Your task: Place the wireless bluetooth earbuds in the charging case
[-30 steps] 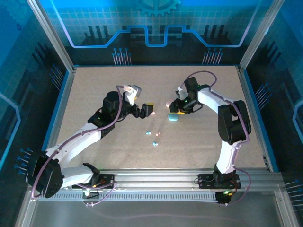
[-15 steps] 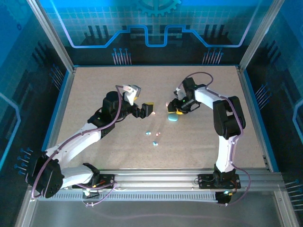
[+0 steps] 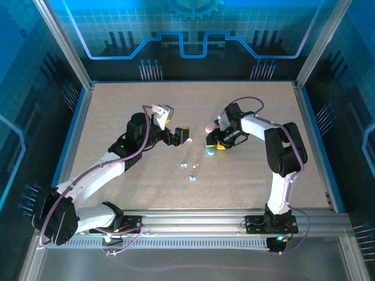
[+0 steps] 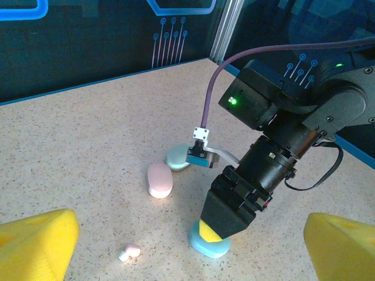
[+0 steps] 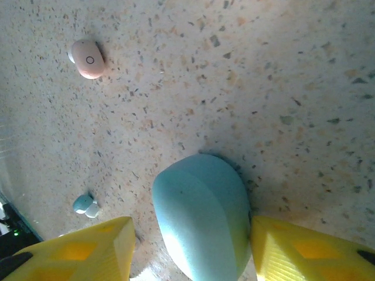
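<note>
Bearing a ring mark, pink earbud [image 5: 88, 58] lies near teal case [image 5: 202, 216].

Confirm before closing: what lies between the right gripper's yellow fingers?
A teal pebble-shaped charging case lies there, shown in the right wrist view.

Teal pebble case [image 5: 202, 216] lying flat, pink earbud [image 5: 88, 58] and teal earbud [image 5: 86, 205] loose nearby

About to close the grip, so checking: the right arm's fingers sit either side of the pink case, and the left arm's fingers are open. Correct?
Wrong colour. The right arm's fingers sit either side of the light blue case, as the right wrist view shows; the pink case lies apart from them. The left arm's fingers are open.
</note>
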You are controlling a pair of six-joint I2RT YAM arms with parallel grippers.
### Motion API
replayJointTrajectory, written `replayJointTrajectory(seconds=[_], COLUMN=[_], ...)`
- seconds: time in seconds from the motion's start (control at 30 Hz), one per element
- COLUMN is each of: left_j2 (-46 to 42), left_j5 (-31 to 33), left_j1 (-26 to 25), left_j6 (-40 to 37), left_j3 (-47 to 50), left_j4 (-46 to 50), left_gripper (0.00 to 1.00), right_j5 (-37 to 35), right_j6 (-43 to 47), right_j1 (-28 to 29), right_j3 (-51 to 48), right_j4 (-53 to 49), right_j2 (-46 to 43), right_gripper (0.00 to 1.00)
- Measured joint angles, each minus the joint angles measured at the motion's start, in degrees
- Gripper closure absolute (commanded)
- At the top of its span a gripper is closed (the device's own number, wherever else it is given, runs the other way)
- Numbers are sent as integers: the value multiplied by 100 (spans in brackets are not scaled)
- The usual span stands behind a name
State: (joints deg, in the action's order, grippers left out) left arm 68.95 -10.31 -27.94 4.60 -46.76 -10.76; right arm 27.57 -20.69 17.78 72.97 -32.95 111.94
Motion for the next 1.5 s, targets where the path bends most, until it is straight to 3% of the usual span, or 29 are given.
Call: replayJointTrajectory(seconds=[0.23, 0.47, 0.67, 0.83, 0.93, 1.13, 1.23, 1.37, 1.5], left_j2=[0, 0, 0, 0, 0, 2, 72, 461, 756], left_j5=[-2, 0, 0, 28, 138, -120, -592, -1447, -2013], left_j1=[4, 4, 4, 17, 105, 774, 1058, 1062, 831], left_j6=[0, 0, 2, 61, 299, 1268, 1631, 2022, 2214], left_j3=[0, 0, 0, -2, -2, -2, -114, -704, -1143], left_j4=[-2, -2, -2, 9, 26, 7, 20, 98, 68], left_gripper=[1, 1, 1, 1, 1, 1, 8, 16, 18], right_j5=[-1425, -2549, -2940, -3128, -3176, -3067, -2824, -2420, -2275], right_j6=[262, 472, 636, 732, 769, 1106, 1547, 2365, 3012], right_j1=[662, 1060, 1222, 1283, 1298, 1298, 1298, 1333, 1423], right_j3=[33, 52, 52, 31, -125, -782, -1220, -1648, -1899], right_j4=[-149, -210, -208, -164, -44, 546, 1108, 1956, 2514], right_j2=[-59, -107, -109, -142, -352, -1759, -2852, -4072, -4636], right_gripper=[36, 40, 46, 60, 63, 65, 66, 67, 67])
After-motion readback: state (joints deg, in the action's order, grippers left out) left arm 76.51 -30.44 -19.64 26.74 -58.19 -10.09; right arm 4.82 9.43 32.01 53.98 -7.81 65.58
